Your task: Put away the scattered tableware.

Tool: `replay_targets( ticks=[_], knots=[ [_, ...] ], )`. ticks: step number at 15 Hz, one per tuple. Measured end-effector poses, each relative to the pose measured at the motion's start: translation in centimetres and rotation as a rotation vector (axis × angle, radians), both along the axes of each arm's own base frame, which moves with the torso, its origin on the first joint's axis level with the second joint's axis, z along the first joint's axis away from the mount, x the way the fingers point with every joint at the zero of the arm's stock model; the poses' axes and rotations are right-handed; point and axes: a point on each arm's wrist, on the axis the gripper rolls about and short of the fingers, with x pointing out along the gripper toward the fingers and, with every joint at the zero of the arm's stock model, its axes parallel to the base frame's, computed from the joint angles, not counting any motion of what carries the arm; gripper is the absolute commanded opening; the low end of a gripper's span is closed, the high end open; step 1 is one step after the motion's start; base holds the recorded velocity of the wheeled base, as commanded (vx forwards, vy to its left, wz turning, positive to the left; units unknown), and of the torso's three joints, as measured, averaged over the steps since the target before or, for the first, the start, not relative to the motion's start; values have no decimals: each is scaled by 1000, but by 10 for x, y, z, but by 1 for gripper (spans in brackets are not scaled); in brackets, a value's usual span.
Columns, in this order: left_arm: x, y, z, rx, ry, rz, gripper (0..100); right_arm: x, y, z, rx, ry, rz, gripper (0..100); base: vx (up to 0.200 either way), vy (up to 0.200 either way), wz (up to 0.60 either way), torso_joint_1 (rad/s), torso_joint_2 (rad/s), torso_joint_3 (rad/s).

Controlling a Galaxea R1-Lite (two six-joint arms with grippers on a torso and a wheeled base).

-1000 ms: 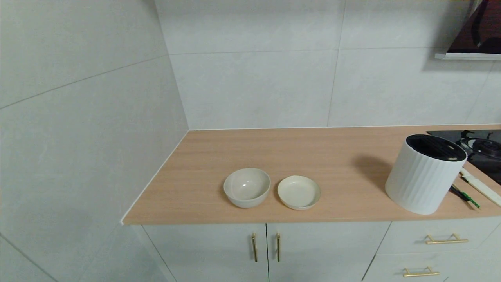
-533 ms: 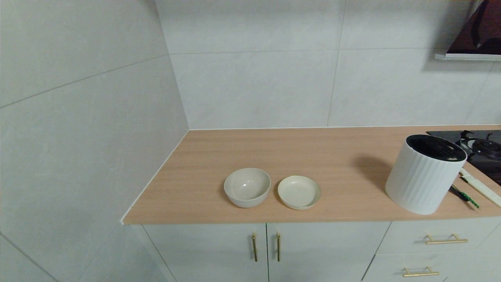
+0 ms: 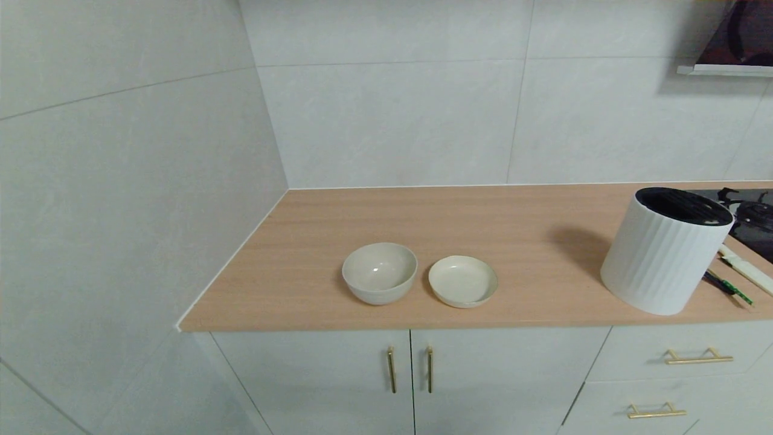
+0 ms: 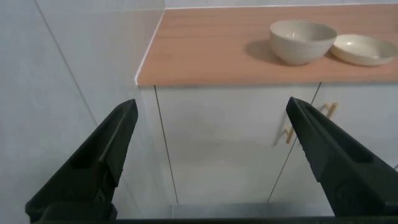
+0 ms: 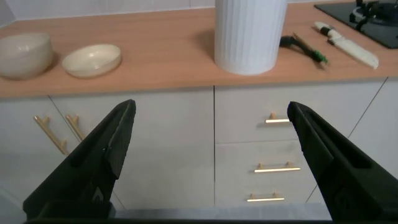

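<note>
A cream bowl (image 3: 380, 272) and a shallow cream dish (image 3: 462, 281) sit side by side near the front edge of the wooden counter (image 3: 459, 223). The same bowl (image 4: 303, 41) and dish (image 4: 364, 49) lie ahead of my left gripper (image 4: 211, 155), which is open, low in front of the cabinet and empty. My right gripper (image 5: 211, 155) is open too, below counter height, with the bowl (image 5: 23, 55), the dish (image 5: 92, 60) and a white ribbed holder (image 5: 250, 34) beyond it. Chopsticks (image 3: 728, 287) and a white-handled utensil (image 3: 746, 270) lie past the holder (image 3: 666, 250).
Tiled walls close off the counter's left side and back. A gas hob (image 3: 746, 211) sits at the far right. Cabinet doors with brass handles (image 3: 391, 369) and drawers (image 3: 697, 359) are under the counter.
The head camera has shifted, so the whole counter sits a little higher in the picture. Nothing on the counter has moved.
</note>
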Motion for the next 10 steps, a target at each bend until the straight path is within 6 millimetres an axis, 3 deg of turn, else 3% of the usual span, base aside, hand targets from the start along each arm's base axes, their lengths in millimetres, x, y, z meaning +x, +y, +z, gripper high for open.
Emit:
replay_targets(
  ticks=[10],
  knots=[
    [0, 0, 0, 0, 0, 0, 100, 0, 0, 0, 0, 0, 0, 100, 0, 0, 0, -235, 533, 297]
  ],
)
